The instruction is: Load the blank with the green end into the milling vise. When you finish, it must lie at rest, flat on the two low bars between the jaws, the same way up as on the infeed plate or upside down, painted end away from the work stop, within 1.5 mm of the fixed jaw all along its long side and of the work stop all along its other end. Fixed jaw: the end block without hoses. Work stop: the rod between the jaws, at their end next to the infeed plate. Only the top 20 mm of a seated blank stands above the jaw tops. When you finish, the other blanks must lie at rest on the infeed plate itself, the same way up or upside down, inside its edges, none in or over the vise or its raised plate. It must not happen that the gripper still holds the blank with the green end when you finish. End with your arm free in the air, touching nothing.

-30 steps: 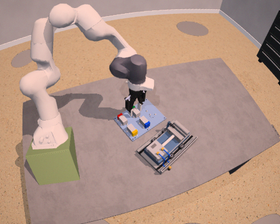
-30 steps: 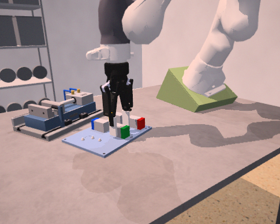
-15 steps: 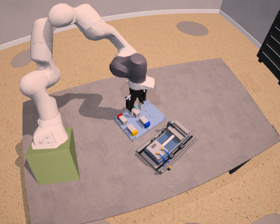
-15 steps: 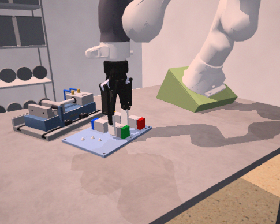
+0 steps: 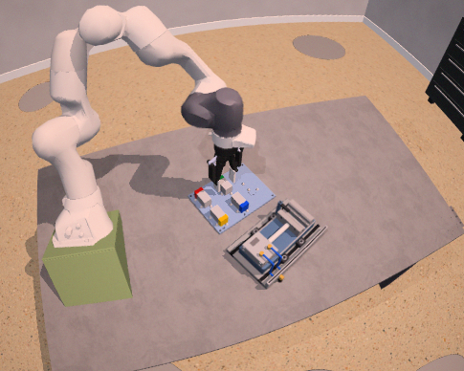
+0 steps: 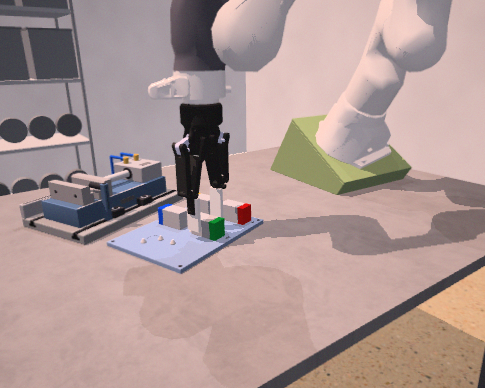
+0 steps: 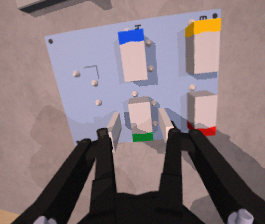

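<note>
The green-ended blank (image 5: pixel 226 187) (image 6: pixel 217 228) (image 7: pixel 140 114) lies on the blue infeed plate (image 5: pixel 264 196) (image 6: pixel 179 261) (image 7: pixel 68 55), its green end toward the plate's edge. My gripper (image 5: pixel 226 180) (image 6: pixel 205 214) (image 7: pixel 139 118) is part open and points down, with one finger on each side of this blank. In the wrist view a gap shows between each finger and the blank's long sides. The vise (image 5: pixel 286 236) (image 6: pixel 66 212) stands beside the plate; its fixed jaw (image 6: pixel 69 192) is the end block without hoses. No blank shows in the vise.
The blue-ended (image 5: pixel 238 200) (image 7: pixel 134 62), yellow-ended (image 5: pixel 218 215) (image 7: pixel 205 52) and red-ended (image 5: pixel 204 198) (image 7: pixel 202 110) blanks lie on the infeed plate. Small locating pins stand beside the blanks. The hosed block (image 5: pixel 259 249) (image 6: pixel 139 170) is at the vise's other end.
</note>
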Robot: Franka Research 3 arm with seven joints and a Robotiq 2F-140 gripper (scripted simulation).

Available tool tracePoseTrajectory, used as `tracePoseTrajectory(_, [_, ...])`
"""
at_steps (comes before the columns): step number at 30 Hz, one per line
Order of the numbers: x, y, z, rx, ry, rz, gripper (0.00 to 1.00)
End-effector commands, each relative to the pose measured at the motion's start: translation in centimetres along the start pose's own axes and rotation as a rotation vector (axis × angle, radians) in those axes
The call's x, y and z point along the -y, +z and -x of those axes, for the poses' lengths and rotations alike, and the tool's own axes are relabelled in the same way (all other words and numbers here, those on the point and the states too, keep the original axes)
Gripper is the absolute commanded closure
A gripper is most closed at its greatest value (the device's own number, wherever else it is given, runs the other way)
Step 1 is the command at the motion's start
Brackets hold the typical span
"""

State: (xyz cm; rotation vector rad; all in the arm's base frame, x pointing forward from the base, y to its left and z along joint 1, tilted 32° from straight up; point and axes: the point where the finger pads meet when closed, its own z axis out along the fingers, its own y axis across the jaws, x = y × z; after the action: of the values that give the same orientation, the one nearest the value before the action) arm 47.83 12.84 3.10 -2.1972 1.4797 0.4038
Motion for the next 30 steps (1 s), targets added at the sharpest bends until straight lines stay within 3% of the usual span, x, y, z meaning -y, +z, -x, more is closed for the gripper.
tracePoseTrajectory(1, [-0.15,-0.11,0.15,0.004,-0.005,0.002,0.61])
tracePoseTrajectory(30, [-0.18,-0.17,0.14,0.002,-0.003,0.002,0.61])
